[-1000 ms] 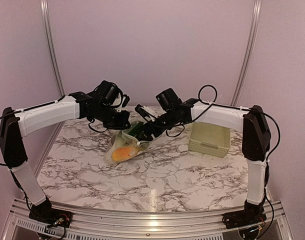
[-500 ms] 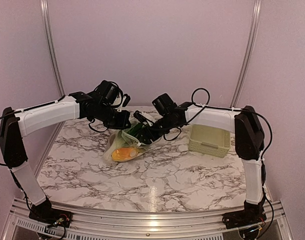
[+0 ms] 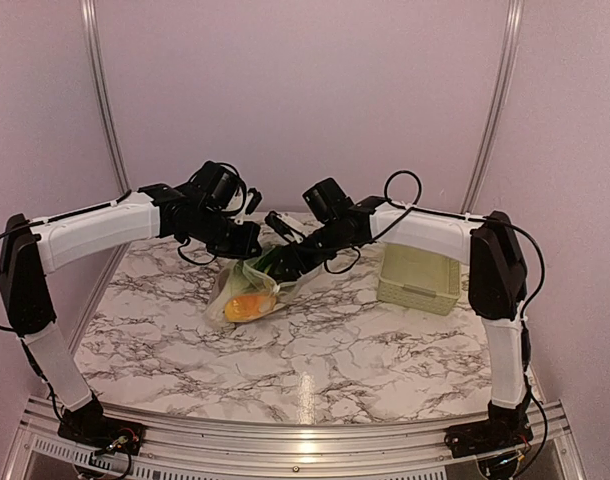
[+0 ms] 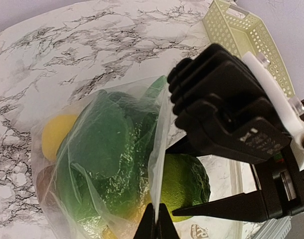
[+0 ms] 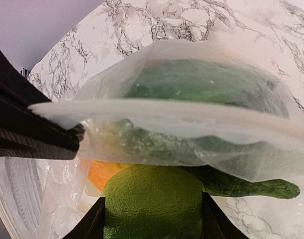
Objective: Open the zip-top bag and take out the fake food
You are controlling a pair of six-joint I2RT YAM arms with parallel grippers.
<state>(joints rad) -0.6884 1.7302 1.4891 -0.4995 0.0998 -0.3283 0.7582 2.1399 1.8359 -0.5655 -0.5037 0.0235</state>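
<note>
We note right tool shifted deeper into bag mouth, now clamped on lime-green food; left tool pinching bag rim. We judge pull-out next.

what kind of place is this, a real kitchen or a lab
Probably a robot lab cell, not a kitchen: a left arm and right arm are bolted to a marble-patterned table edged with aluminium rail, plain lilac walls enclose it, and the zip-top bag holds fake food.
</note>
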